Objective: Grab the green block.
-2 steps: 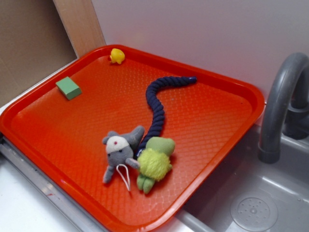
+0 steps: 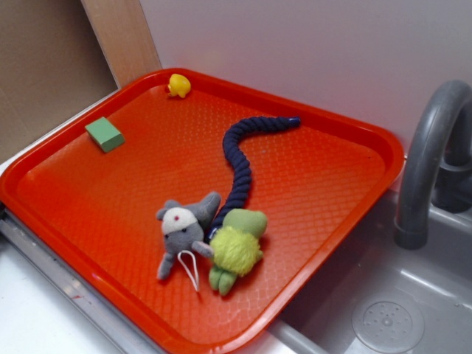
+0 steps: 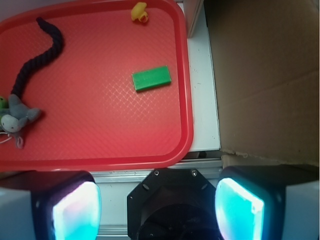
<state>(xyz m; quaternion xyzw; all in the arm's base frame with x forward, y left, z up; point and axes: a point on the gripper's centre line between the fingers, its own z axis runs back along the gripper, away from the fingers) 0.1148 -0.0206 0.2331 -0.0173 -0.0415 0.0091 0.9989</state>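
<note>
Green block [image 3: 151,79] [image 2: 104,134]: small flat rectangular piece, plain matte green, sharp edges. Lies flat, long side slightly tilted in wrist view. Sits ahead of the gripper [image 3: 157,205], well apart from it, untouched, roughly centred between the pads.

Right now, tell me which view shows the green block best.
The wrist view: the green block lies fully visible from above, its long top face clear on the tray. The exterior view shows it smaller, at an angle, near the tray's far left edge.

Toy kitchen: plastic sink [image 2: 413,310], faucet [image 2: 428,158].
</note>
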